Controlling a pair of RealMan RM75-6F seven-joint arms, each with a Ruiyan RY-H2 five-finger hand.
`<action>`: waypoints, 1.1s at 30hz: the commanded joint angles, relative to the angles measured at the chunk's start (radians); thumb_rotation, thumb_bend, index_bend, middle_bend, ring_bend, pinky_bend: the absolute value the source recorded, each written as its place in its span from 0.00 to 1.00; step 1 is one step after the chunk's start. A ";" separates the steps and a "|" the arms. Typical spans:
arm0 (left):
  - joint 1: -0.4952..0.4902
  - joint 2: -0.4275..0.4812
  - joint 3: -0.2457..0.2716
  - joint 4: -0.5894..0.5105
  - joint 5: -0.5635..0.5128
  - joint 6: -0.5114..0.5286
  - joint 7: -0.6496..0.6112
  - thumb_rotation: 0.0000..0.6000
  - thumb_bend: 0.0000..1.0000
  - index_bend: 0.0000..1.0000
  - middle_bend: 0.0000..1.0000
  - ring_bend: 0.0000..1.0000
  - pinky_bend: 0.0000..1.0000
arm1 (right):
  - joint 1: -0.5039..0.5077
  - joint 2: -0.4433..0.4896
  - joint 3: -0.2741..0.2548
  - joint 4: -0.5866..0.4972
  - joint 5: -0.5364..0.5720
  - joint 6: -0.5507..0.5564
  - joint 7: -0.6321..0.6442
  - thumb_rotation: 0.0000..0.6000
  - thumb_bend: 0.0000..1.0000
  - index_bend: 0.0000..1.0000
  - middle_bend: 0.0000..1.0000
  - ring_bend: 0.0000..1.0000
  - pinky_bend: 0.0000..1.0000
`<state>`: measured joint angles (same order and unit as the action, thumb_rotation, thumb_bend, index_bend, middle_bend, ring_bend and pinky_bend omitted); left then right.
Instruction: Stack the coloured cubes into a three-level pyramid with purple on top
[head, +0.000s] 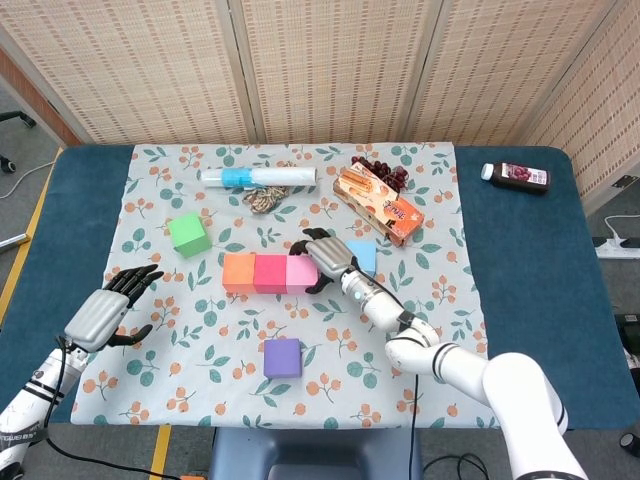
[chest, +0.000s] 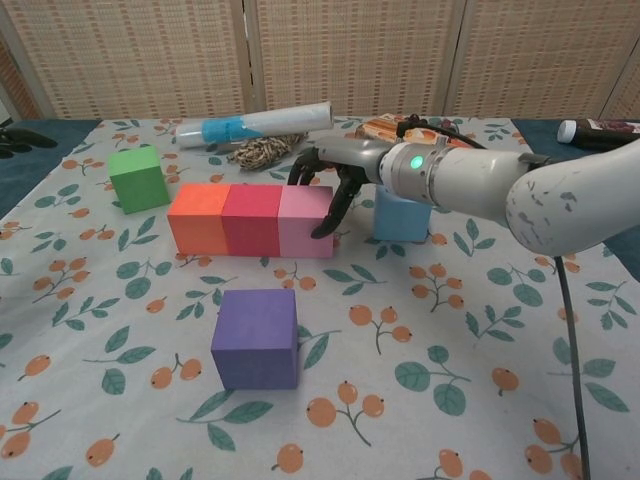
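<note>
Orange (head: 239, 272), red (head: 270, 272) and pink (head: 301, 273) cubes stand touching in a row mid-cloth; the chest view shows the same orange (chest: 195, 217), red (chest: 250, 218) and pink (chest: 305, 220) cubes. My right hand (head: 327, 258) presses its spread fingers against the pink cube's right end and holds nothing, as the chest view of this hand (chest: 335, 175) confirms. A blue cube (head: 362, 255) sits just right of that hand. The green cube (head: 188, 234) lies at the back left, the purple cube (head: 282, 357) alone near the front. My left hand (head: 103, 311) hovers open at the cloth's left edge.
At the back lie a white tube with a blue label (head: 258, 177), a rope bundle (head: 264, 198), an orange snack box (head: 378, 204) and dark grapes (head: 380, 170). A dark bottle (head: 516, 176) lies on the blue table at the far right. The floral cloth (head: 440, 300) covers the middle.
</note>
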<state>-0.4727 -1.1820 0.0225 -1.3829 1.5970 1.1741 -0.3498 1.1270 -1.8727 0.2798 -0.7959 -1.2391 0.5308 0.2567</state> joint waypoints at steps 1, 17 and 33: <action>0.000 0.000 0.000 0.001 0.000 0.000 -0.001 1.00 0.35 0.00 0.00 0.00 0.10 | 0.001 -0.003 0.000 0.003 -0.001 0.000 0.001 1.00 0.08 0.30 0.28 0.00 0.00; 0.000 0.002 0.000 -0.002 0.001 0.001 0.003 1.00 0.35 0.00 0.00 0.00 0.09 | -0.007 0.009 -0.008 -0.020 -0.005 0.004 -0.012 1.00 0.08 0.00 0.16 0.00 0.00; -0.083 0.022 -0.065 0.034 -0.074 -0.110 -0.102 1.00 0.35 0.02 0.00 0.00 0.10 | -0.274 0.484 -0.013 -0.667 0.024 0.358 -0.242 1.00 0.08 0.00 0.02 0.00 0.00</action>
<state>-0.5338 -1.1544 -0.0211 -1.3663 1.5548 1.0975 -0.4585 0.9629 -1.5477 0.2761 -1.2785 -1.2334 0.7652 0.1022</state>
